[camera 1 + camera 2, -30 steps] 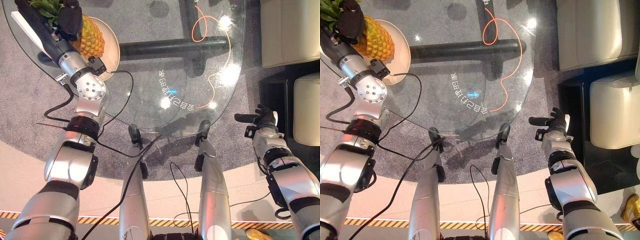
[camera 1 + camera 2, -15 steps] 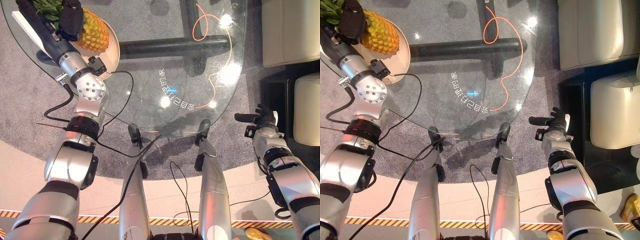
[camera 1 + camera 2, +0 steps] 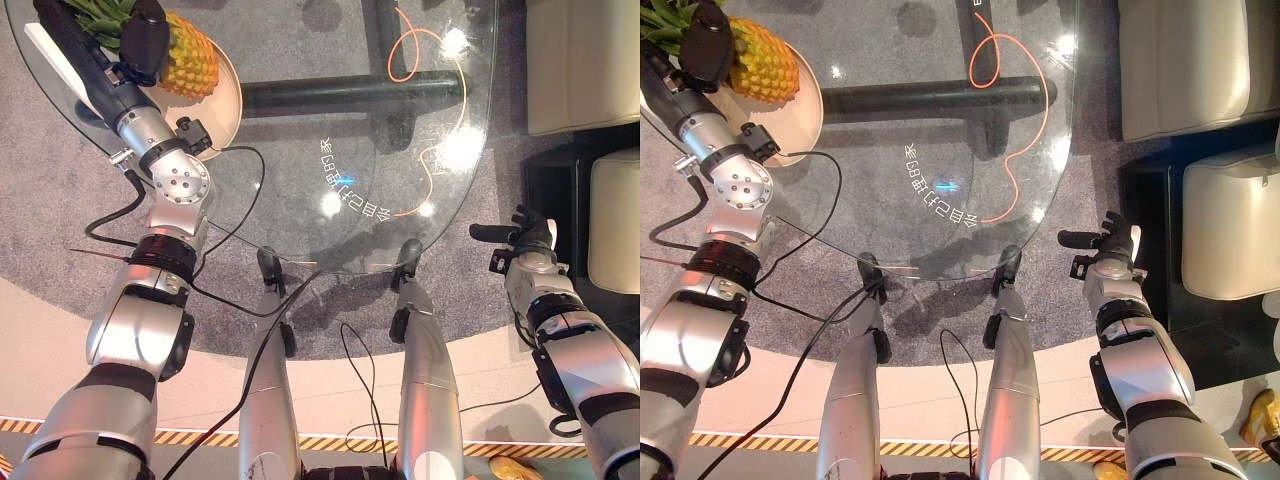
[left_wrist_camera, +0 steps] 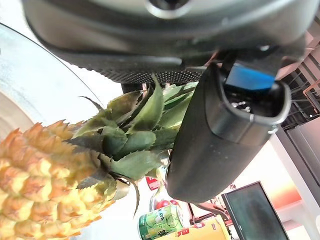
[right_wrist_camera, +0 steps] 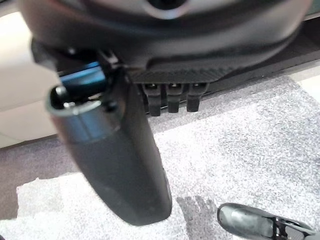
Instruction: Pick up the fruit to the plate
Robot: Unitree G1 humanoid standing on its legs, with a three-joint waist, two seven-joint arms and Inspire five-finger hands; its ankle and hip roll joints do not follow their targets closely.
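A yellow pineapple (image 3: 190, 62) with a green crown rests on a cream plate (image 3: 226, 108) at the far left of the glass table. My left hand (image 3: 145, 35) reaches over the plate and is partly open around the pineapple's crown; in the left wrist view the thumb (image 4: 220, 135) lies against the leaves (image 4: 135, 135). My right hand (image 3: 527, 238) hangs off the table's right edge, away from the fruit, its fingers straight and nothing in it.
The oval glass table (image 3: 350, 200) has an orange cable (image 3: 425, 45) on its far right part and a dark base beam (image 3: 340, 95) beneath. Beige cushions (image 3: 580, 60) stand to the right. A yellow object (image 3: 1265, 415) lies on the floor at lower right.
My left hand has shifted the pineapple a little toward the far side of the plate, so less of its body shows. The right arm has not moved.
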